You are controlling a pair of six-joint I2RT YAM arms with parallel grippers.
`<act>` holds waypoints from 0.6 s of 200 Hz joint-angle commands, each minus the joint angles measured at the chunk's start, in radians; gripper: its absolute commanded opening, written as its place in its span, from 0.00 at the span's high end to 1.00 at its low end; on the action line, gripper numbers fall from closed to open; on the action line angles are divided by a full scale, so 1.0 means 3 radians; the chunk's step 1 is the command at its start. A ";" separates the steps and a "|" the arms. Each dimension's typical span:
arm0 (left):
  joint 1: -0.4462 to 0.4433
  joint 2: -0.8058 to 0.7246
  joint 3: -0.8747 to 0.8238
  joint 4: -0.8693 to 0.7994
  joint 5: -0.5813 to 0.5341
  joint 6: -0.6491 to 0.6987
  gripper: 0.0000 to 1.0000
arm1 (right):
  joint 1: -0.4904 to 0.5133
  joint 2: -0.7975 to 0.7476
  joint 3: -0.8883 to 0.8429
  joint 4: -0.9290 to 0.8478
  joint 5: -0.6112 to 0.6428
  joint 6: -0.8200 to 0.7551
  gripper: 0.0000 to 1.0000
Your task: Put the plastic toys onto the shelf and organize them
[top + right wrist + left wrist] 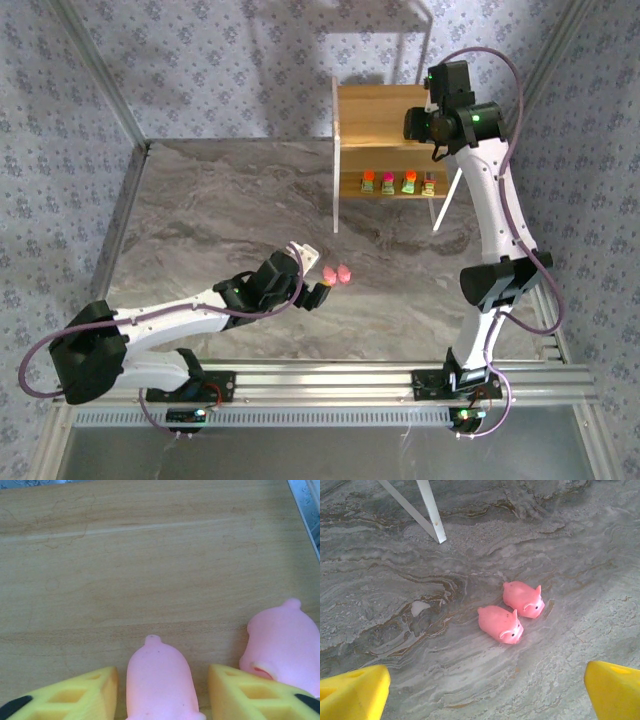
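Right gripper — part open, pink pig loose between fingers on shelf; second pig at 2 o'clock. Left gripper — wide, empty; table pigs at 12 o'clock.

The light is bright, even and soft. A pig on the bench throws only a faint shadow. In the right wrist view the close pig looks sharp.
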 commanded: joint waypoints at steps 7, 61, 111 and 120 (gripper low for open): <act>-0.0005 -0.0057 -0.0016 -0.0028 -0.0042 0.0038 0.00 | -0.0009 -0.0151 -0.0009 -0.0056 0.0072 -0.0062 0.43; -0.0005 -0.0068 -0.0016 -0.0033 -0.0042 0.0038 0.00 | 0.0029 -0.0257 -0.0112 -0.0020 0.0083 -0.0061 0.40; -0.0004 -0.0068 -0.0016 -0.0038 -0.0046 0.0038 0.00 | 0.0086 -0.0327 -0.0109 -0.0026 0.0164 -0.0066 0.40; -0.0006 -0.0070 -0.0016 -0.0038 -0.0046 0.0038 0.00 | 0.0097 -0.0341 -0.0109 -0.0028 0.0182 -0.0066 0.40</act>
